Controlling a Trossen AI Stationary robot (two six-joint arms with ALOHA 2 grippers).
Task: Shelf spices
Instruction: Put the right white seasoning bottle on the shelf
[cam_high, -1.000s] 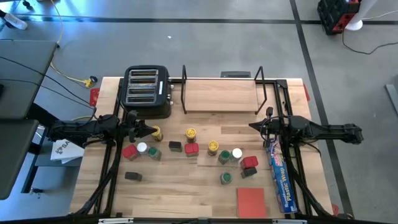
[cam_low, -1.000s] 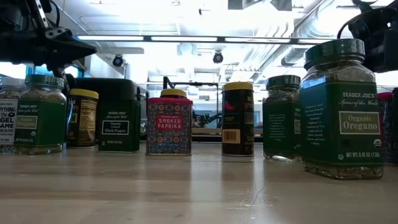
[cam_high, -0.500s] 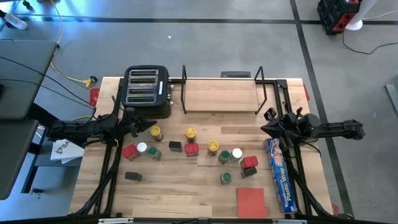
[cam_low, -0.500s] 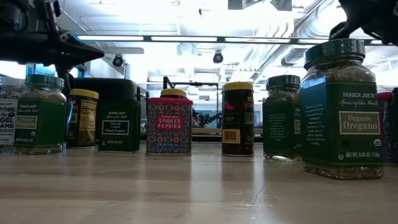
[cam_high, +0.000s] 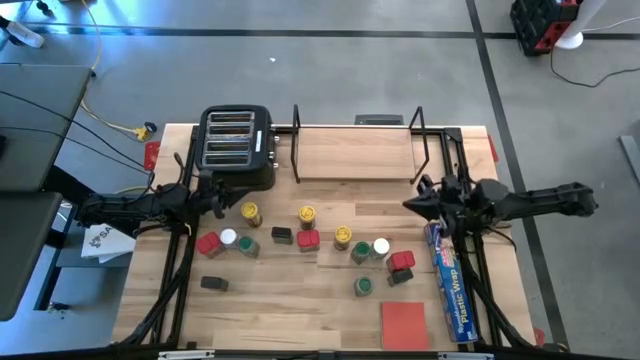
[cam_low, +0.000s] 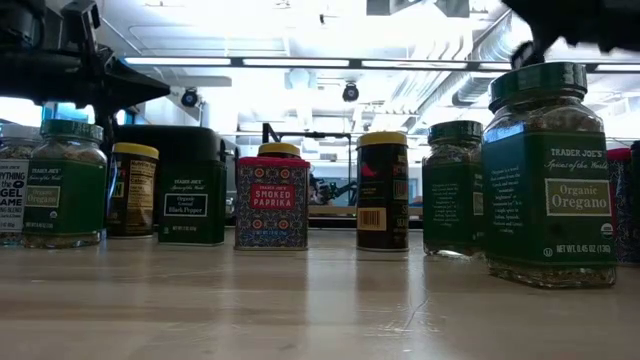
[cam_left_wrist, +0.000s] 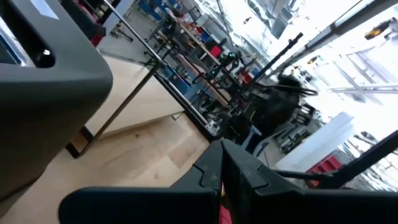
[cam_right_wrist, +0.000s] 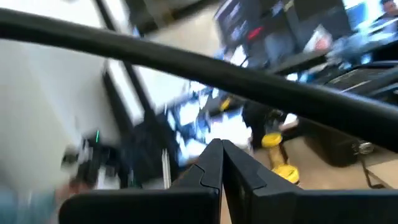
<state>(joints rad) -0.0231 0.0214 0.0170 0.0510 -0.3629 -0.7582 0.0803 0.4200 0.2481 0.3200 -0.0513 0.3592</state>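
Nothing is shelved yet: the shelf (cam_high: 355, 150), a light-wood board in a thin black wire frame, stands bare at the upper centre of the high view, just right of the black toaster (cam_high: 236, 145). The spices (cam_high: 343, 237) are scattered across the middle of the surface (cam_high: 290, 300) below it, all upright, and in the low view they line up as jars and tins, with a smoked paprika tin (cam_low: 272, 203) near centre and an oregano jar (cam_low: 548, 175) large at the right. The left gripper (cam_high: 228, 204) hangs at centre-left, just beside a yellow-lidded jar (cam_high: 250, 213), jaws pressed together and holding nothing. The right gripper (cam_high: 412, 203) hovers at centre-right, above the blue plastic-wrap box (cam_high: 452, 280), jaws likewise closed and empty. The step in hand looks like the approach before a first pick. The next move probably calls for one arm to part its jaws, drop over a near jar such as the yellow-lidded one, close on its sides, then lift it clear of its neighbours and carry it to the shelf board.
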